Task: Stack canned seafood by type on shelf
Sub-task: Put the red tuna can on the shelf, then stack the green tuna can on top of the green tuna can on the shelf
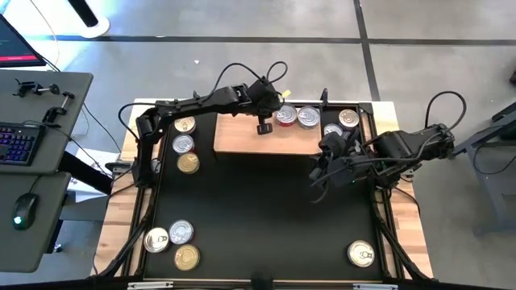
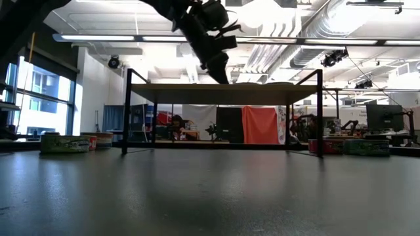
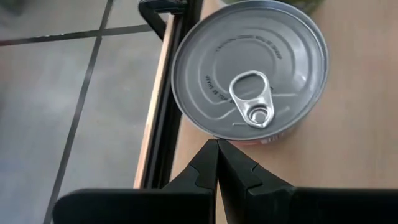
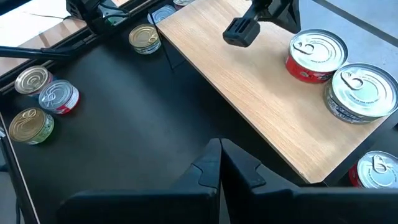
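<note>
left gripper (image 1: 264, 127): fingers pressed together on nothing, hanging over the shelf's top just beside the red-sided tin (image 1: 285, 116); in its own wrist view the closed tips (image 3: 217, 163) sit at that tin's near rim.
right gripper (image 4: 219, 163): clenched and empty, over the black mat (image 1: 258, 209) just off the shelf's right front corner.
shelf (image 1: 250, 137): light wooden board on thin black legs at the mat's far edge, long axis running left to right.
tins on shelf: the red-sided tin and a silver tin (image 1: 309, 118) side by side near the back right, both upright, lids up; the red-sided tin's pull tab (image 3: 252, 99) faces up.
open room on shelf: the left and front parts of the board are bare wood.
tins right of shelf: two more (image 1: 349, 118) (image 1: 333, 130), partly hidden by the right arm.
tins left of shelf: a column of three (image 1: 184, 144), upright.
near left corner: a cluster of three (image 1: 179, 244).
near right corner: one lone tin (image 1: 361, 254).
beyond the table: a desk with keyboard (image 1: 18, 143) and mouse (image 1: 26, 209).
</note>
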Controlling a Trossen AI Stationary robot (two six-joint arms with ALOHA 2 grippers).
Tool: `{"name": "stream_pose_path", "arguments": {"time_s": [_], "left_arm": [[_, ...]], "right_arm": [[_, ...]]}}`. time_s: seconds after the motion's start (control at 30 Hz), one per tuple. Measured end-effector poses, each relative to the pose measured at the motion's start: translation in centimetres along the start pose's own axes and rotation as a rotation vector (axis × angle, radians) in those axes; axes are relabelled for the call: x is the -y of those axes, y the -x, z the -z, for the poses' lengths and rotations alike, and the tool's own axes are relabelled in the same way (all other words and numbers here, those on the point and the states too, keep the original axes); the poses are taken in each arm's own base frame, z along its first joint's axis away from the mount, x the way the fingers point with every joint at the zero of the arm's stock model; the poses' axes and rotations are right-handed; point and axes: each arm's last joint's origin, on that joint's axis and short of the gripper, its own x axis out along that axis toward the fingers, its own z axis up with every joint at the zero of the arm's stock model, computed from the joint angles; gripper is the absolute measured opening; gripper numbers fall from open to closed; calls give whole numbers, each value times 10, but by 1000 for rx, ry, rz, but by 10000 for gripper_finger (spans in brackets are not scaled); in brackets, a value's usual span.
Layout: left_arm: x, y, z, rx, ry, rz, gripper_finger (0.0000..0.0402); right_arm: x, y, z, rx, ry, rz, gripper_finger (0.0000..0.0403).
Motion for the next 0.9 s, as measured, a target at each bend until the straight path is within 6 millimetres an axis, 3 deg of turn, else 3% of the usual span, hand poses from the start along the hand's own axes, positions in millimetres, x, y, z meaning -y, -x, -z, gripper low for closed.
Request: {"name": "stream_pose_path", "arguments": {"time_s": [0.23, 0.53, 0.7, 0.9], "left_arm": [[12, 4, -3, -24, -62, -10, 0], [5, 42, 4, -104, -35, -11, 0], [1, 78, 7, -90, 77, 27, 0], [7, 126, 2, 28, 189, 166, 0]], "right_arm": [[0, 0, 0, -1, 42, -1, 0], [4, -3, -2, -10, 67, 24, 0], [32, -12, -5, -122, -25, 210, 0], [67, -31, -11, -215, -37, 277, 0]]}}
